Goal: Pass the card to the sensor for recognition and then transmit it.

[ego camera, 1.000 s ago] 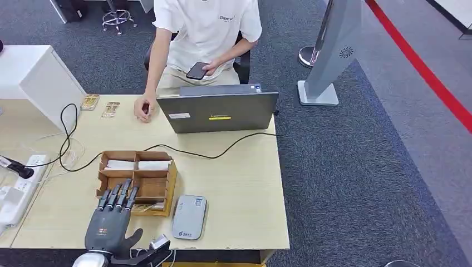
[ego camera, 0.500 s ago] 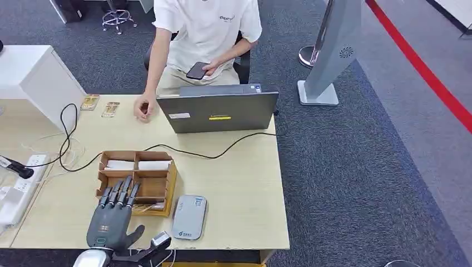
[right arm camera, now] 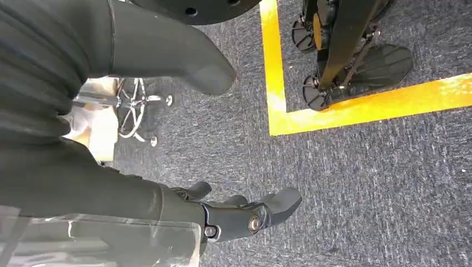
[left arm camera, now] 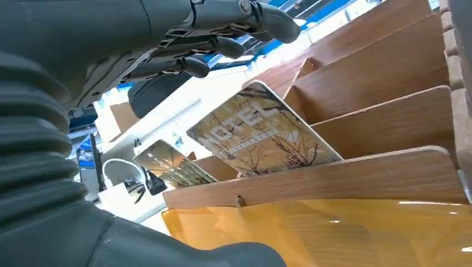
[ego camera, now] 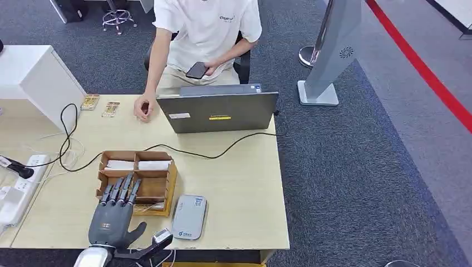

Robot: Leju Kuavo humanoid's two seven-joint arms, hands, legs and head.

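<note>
A wooden card holder (ego camera: 139, 177) stands near the table's front left. A patterned card (left arm camera: 261, 133) leans in its front slot, with a second card (left arm camera: 170, 164) beside it. My left hand (ego camera: 114, 214) hovers over the holder's near side with fingers (left arm camera: 222, 47) stretched out above the cards, touching none and holding nothing. The grey card sensor (ego camera: 189, 217) lies flat just right of the holder. My right hand (right arm camera: 245, 214) hangs beside my body over the carpet, fingers loose and empty.
A person (ego camera: 203, 33) sits behind a laptop (ego camera: 217, 111), one hand on the table, the other holding a phone. A black cable (ego camera: 222, 150) runs across the table. A power strip (ego camera: 16, 194) and white box (ego camera: 33, 78) sit at left. Two small cards (ego camera: 110, 109) lie far left.
My left hand has crept slightly forward and to the right over the card holder. The person's hand on the table stayed in about the same place.
</note>
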